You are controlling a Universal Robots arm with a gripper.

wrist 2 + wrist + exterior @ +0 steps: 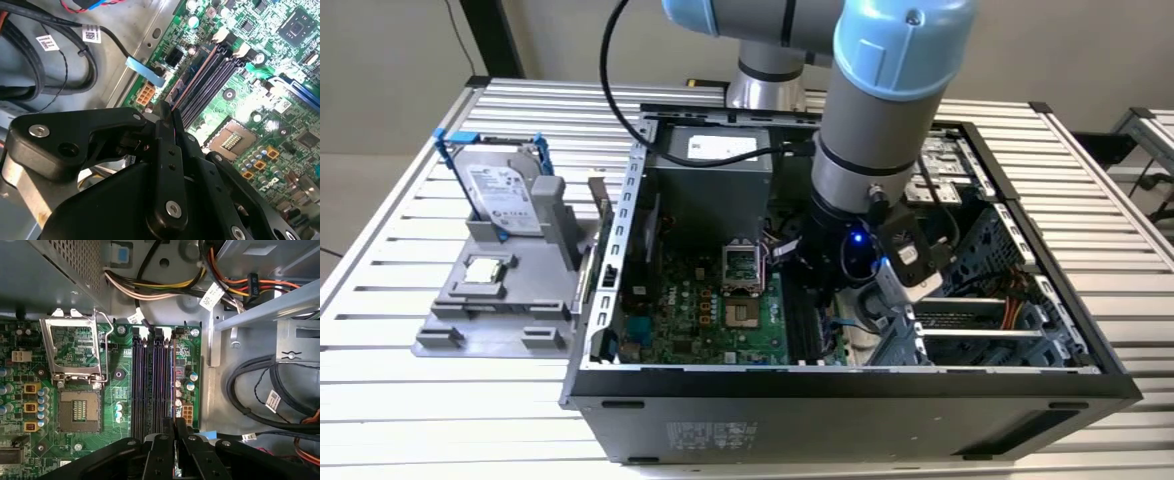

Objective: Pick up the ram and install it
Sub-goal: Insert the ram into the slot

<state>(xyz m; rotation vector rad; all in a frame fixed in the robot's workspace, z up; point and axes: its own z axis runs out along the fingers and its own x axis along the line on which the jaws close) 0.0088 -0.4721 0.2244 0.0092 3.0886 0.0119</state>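
Note:
The ram point(172, 380) shows edge-on as a thin strip, standing over the outermost of the dark memory slots point(150, 385) on the green motherboard. My gripper point(174, 424) is shut on its near end, black fingers pressed together on the strip. In the second wrist view the ram point(196, 74) runs from my gripper point(168, 109) along the slot's line toward the white latches point(220, 35). I cannot tell whether the ram is seated or just above the slot. In the exterior view the arm's wrist point(854, 250) reaches down into the open computer case point(854, 385).
Beside the slots lies the CPU socket point(79, 410) with its metal frame point(75, 347) flipped up. Black cable bundles point(260, 390) and a metal drive cage point(987, 320) crowd the other side. Outside the case, a grey stand holds a hard drive point(500, 195) and a processor chip point(487, 268).

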